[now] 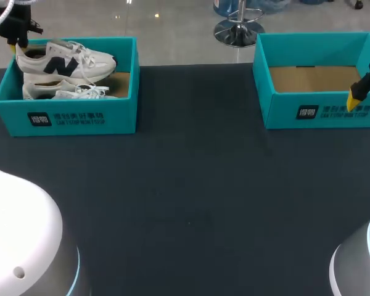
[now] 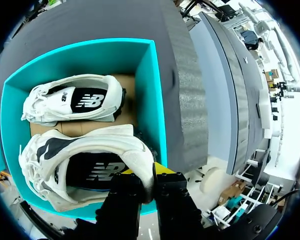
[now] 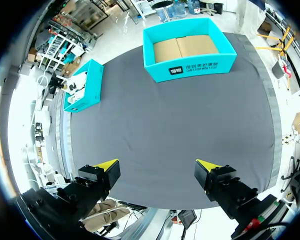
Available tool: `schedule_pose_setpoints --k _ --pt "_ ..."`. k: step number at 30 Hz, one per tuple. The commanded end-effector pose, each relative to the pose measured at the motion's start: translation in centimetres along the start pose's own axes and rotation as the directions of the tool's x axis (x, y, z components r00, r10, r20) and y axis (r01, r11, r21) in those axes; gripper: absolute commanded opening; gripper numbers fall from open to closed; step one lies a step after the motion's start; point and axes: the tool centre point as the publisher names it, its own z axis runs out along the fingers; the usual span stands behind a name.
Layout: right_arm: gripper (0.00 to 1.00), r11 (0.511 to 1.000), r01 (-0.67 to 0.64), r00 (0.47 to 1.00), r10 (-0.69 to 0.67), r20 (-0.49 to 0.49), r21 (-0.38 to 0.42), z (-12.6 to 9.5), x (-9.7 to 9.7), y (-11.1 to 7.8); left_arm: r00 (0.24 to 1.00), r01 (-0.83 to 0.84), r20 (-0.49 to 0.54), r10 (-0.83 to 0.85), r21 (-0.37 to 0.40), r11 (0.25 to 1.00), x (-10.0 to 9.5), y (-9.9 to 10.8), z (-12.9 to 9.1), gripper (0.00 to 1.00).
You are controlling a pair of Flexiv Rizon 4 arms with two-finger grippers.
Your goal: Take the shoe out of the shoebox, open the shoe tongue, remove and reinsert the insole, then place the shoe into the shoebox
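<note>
Dark tabletop (image 1: pixel 191 203). Two teal boxes: left box (image 1: pixel 68 117) holds both shoes, right box (image 1: pixel 314 111) has a brown cardboard floor. Two shoes, white sneakers with dark N logo, white laces, dark insoles with a pale logo. Gripped shoe (image 1: pixel 65 60) is in left box, upright, heel at the far left corner, just beside second shoe (image 1: pixel 74 92). Left jaws clenched on gripped shoe's heel collar. Right jaws released, tips well apart, high over tabletop.

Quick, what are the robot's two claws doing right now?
Left gripper: closed on the heel of a shoe.
Right gripper: open, holding nothing.
</note>
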Motion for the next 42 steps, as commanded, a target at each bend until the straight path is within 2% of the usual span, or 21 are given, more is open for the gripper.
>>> schedule_pose_setpoints --k 1,13,25,26,28,29,34,37,42 --pt "1.0 1.0 -0.001 1.0 0.001 0.003 0.006 0.0 0.1 0.3 1.0 -0.007 -0.003 0.007 0.007 1.0 -0.6 0.4 1.3 0.0" --pt "1.0 1.0 -0.001 1.0 0.001 0.003 0.006 0.0 0.1 0.3 1.0 -0.012 -0.012 0.012 0.028 1.0 -2.1 -0.3 3.8 0.0" --pt "1.0 1.0 -0.001 1.0 0.001 0.003 0.006 0.0 0.1 0.3 0.999 0.008 -0.033 -0.007 0.024 1.0 -2.7 -0.7 4.6 0.0" --pt "1.0 1.0 -0.001 1.0 0.001 0.003 0.006 0.0 0.1 0.3 0.999 0.007 -0.034 -0.007 0.023 1.0 -2.8 -0.8 4.6 0.09" --pt "1.0 1.0 -0.001 1.0 0.001 0.003 0.006 0.0 0.1 0.3 0.999 0.006 -0.04 -0.005 0.018 1.0 -2.9 -1.0 4.7 0.45" --pt "1.0 1.0 -0.001 1.0 0.001 0.003 0.006 0.0 0.1 0.3 0.999 0.006 -0.041 -0.005 0.016 1.0 -2.9 -1.2 4.7 0.99" --pt "1.0 1.0 -0.001 1.0 0.001 0.003 0.006 0.0 0.1 0.3 1.0 0.013 -0.015 -0.013 0.012 1.0 -2.1 -1.3 3.0 1.0" --pt "1.0 1.0 -0.001 1.0 0.001 0.003 0.006 0.0 0.1 0.3 1.0 0.016 0.016 -0.016 0.005 1.0 -1.5 -1.5 0.8 1.0" --pt "1.0 1.0 -0.001 1.0 0.001 0.003 0.006 0.0 0.1 0.3 0.993 0.065 0.098 -0.063 -0.021 0.998 -0.6 -2.9 -4.6 1.0"
